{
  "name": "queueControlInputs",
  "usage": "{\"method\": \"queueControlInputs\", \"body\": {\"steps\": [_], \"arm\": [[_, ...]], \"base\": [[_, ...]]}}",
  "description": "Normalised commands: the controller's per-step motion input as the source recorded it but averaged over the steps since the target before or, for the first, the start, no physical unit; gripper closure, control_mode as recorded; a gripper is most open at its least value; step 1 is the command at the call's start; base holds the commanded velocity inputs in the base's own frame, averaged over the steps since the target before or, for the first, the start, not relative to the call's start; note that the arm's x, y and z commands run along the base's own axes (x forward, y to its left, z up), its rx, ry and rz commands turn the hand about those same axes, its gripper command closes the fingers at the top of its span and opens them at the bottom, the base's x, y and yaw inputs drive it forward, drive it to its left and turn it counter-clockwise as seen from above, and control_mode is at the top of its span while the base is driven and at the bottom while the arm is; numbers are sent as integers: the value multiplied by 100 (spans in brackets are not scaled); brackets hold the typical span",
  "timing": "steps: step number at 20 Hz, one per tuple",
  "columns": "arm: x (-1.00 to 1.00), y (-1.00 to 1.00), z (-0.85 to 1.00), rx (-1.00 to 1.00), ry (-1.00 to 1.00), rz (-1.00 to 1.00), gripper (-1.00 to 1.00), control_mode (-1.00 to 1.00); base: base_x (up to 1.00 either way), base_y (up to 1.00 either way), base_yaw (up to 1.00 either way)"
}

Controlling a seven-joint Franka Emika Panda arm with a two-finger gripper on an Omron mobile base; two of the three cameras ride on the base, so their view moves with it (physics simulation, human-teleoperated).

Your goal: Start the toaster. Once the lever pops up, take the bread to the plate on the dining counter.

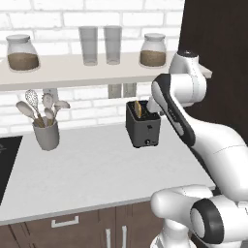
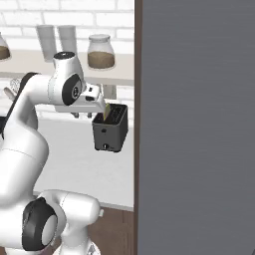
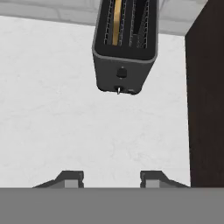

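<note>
A small black boxy toaster (image 3: 124, 48) stands on the pale worktop (image 1: 92, 169), a golden-crusted bread slice (image 3: 116, 22) upright in its left slot. The two-finger gripper (image 3: 111, 177), fingertips apart and empty, hovers nearby (lever high on the front face); approach squarely and press straight down.

A rendered home kitchen is showing here. A white brick wall (image 1: 145, 17) is running behind a pale table (image 1: 97, 169), with dark wood cabinet fronts (image 1: 63, 225) sitting beneath it. A shelf (image 1: 72, 72) at twelve o'clock is carrying storage jars (image 1: 22, 52) and glasses (image 1: 100, 44). A utensil crock (image 1: 46, 133) at ten o'clock and a black toaster (image 1: 144, 127) are standing on the table.
</note>
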Motion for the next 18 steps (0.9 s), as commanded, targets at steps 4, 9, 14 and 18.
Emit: {"method": "queueControlInputs", "body": {"steps": [4, 9, 14, 18], "arm": [[-19, 0, -6, -1, 0, 0, -100, -100], [-71, -18, -31, -3, -4, 0, -100, -100], [-44, -25, -40, 0, -11, 0, -100, -100], [-2, -10, -39, 0, -11, 0, -100, -100]], "base": [[0, 0, 0], [0, 0, 0], [0, 0, 0], [0, 0, 0]]}}
